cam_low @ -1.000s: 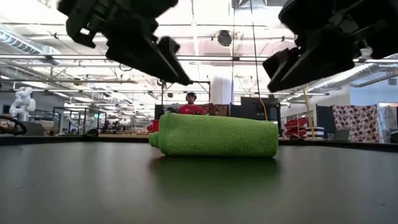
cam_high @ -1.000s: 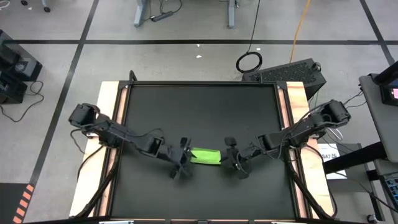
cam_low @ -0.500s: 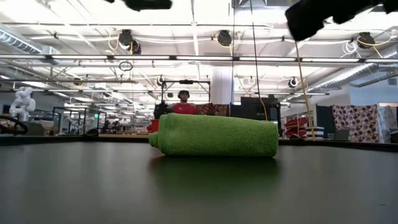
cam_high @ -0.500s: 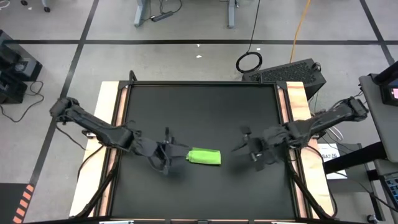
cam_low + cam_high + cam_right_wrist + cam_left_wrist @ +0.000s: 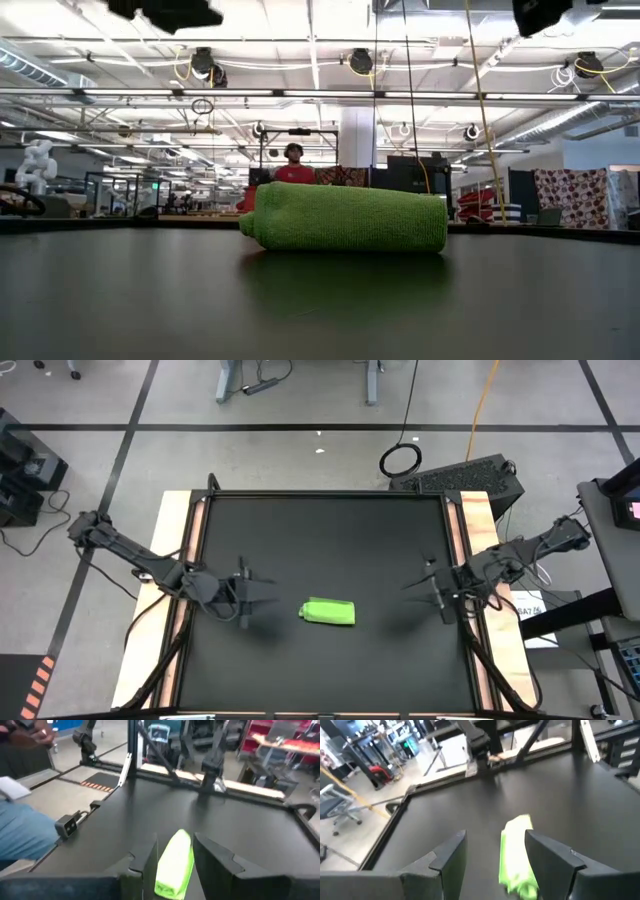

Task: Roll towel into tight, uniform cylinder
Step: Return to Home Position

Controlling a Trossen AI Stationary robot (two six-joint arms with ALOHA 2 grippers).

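Left end effector [image 5: 243, 589]: released, fingers spread, nothing in it. It sits left of centre in the high view, clear of the cloth. Right end effector [image 5: 432, 587]: also released and empty, right of centre. Between them the towel [image 5: 329, 611] lies as a stubby roll on the black surface [image 5: 320, 530], just below frame centre, touching neither. Its long axis runs left-right, one end facing each end effector, and the left one looks slightly nearer. My read: rolling is done, so the exit path is straight outward along that axis. In the low view one end tapers, so the roll isn't perfectly uniform.
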